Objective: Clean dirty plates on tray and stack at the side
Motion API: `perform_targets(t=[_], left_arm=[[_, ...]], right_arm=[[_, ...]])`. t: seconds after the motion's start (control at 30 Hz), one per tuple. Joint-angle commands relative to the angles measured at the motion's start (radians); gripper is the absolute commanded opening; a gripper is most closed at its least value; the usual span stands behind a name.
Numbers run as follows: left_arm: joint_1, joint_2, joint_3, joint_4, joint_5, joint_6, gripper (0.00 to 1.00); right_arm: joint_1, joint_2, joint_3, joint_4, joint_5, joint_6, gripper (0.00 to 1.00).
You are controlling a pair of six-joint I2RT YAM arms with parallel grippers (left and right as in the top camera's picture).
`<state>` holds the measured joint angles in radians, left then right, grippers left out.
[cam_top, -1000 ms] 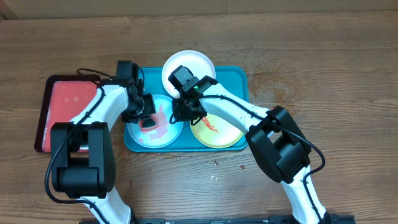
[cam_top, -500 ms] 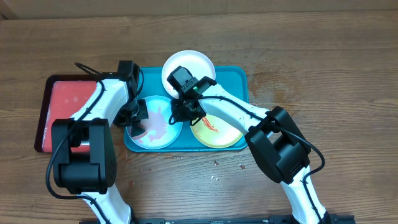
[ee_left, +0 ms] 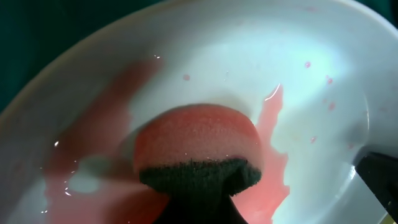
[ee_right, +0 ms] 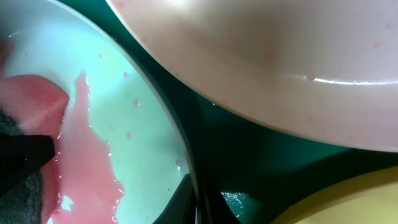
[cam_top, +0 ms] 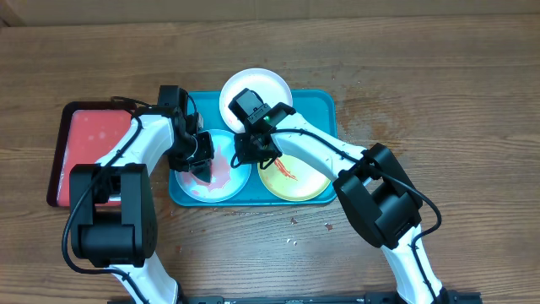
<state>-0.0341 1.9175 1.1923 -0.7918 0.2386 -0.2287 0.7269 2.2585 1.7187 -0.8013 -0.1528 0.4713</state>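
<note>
Brown wood-grain tabletop [cam_top: 439, 84]. Large teal-blue rectangular plastic tray [cam_top: 322, 105] sits flat at centre. Smaller red rectangular tray with dark rim [cam_top: 89, 143] lies just left of it, near but apart. Faint reddish stain [cam_top: 371, 118] right of teal tray. Small crumbs [cam_top: 294, 221] scattered along near side.

The large teal-blue rectangular plastic tray [cam_top: 326, 108] is crowded. A white round plastic plate [cam_top: 263, 88] overhangs its 12 o'clock rim, a light blue round plastic plate [cam_top: 221, 182] fills 7 o'clock, and a yellow-green round plastic plate [cam_top: 300, 182] fills 5 o'clock. Only narrow teal gaps lie between them.

The left pincer [cam_top: 201, 165], clamped on a pink sponge [ee_left: 196, 134], occupies the blue plate's middle. The right pincer [cam_top: 255, 156] nips that plate's 3 o'clock rim, its arm crossing the yellow-green plate.

A red rectangular tray [cam_top: 89, 143] blocks the 9 o'clock side. The wooden counter [cam_top: 439, 101] lies open at 3 and 12 o'clock.
</note>
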Motion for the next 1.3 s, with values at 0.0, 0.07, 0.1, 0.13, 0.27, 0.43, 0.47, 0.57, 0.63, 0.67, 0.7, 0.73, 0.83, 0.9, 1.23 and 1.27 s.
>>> perform_targets(t=[0.0, 0.07, 0.1, 0.13, 0.27, 0.43, 0.47, 0.57, 0.63, 0.67, 0.7, 0.73, 0.83, 0.9, 1.23, 1.27], left_arm=[[-0.023, 0.036, -0.018, -0.04, 0.098, 0.027, 0.04], [-0.013, 0.036, 0.024, -0.101, 0.128, 0.047, 0.04], [-0.01, 0.036, 0.055, -0.139, 0.167, 0.087, 0.04], [-0.006, 0.036, 0.078, -0.163, 0.205, 0.123, 0.04], [-0.005, 0.036, 0.148, -0.204, 0.298, 0.174, 0.04], [-0.004, 0.039, 0.127, -0.185, 0.104, 0.098, 0.04], [-0.004, 0.039, 0.118, -0.174, 0.064, 0.086, 0.04], [-0.004, 0.039, 0.073, -0.122, 0.039, 0.083, 0.04], [-0.005, 0.039, 0.032, -0.061, 0.018, 0.082, 0.04], [-0.005, 0.039, 0.011, -0.026, 0.01, 0.082, 0.04], [-0.005, 0.039, -0.014, 0.016, -0.004, 0.081, 0.04], [-0.005, 0.039, -0.032, 0.044, -0.026, 0.077, 0.04], [-0.002, 0.039, -0.045, 0.056, -0.253, -0.022, 0.04], [0.002, 0.037, -0.042, 0.061, -0.384, -0.089, 0.04], [0.034, 0.034, 0.134, 0.013, -0.456, -0.033, 0.04], [0.036, 0.034, 0.169, -0.014, -0.457, -0.032, 0.04]], right_arm=[[-0.003, 0.01, 0.002, 0.006, 0.028, 0.0, 0.04], [-0.003, 0.01, 0.002, 0.005, 0.027, 0.0, 0.04], [-0.003, 0.01, 0.002, 0.005, 0.027, 0.0, 0.04], [-0.003, 0.01, 0.002, 0.006, 0.027, 0.0, 0.04], [-0.003, 0.01, 0.002, 0.011, 0.027, 0.0, 0.04], [-0.003, 0.01, 0.002, 0.011, 0.028, 0.0, 0.04], [-0.003, 0.01, 0.002, 0.01, 0.028, 0.0, 0.04], [-0.003, 0.01, 0.002, 0.01, 0.028, 0.0, 0.04], [-0.003, 0.01, 0.002, 0.01, 0.028, 0.0, 0.04], [-0.003, 0.01, 0.002, 0.01, 0.028, 0.0, 0.04], [-0.003, 0.01, 0.002, 0.01, 0.028, 0.0, 0.04], [-0.003, 0.01, 0.002, 0.01, 0.028, 0.0, 0.04], [-0.003, 0.01, 0.002, 0.006, 0.028, 0.0, 0.04], [-0.003, 0.01, 0.002, 0.006, 0.028, 0.0, 0.04], [-0.001, 0.01, 0.002, 0.0, 0.038, -0.008, 0.04], [-0.001, 0.01, 0.002, 0.0, 0.04, -0.008, 0.04]])
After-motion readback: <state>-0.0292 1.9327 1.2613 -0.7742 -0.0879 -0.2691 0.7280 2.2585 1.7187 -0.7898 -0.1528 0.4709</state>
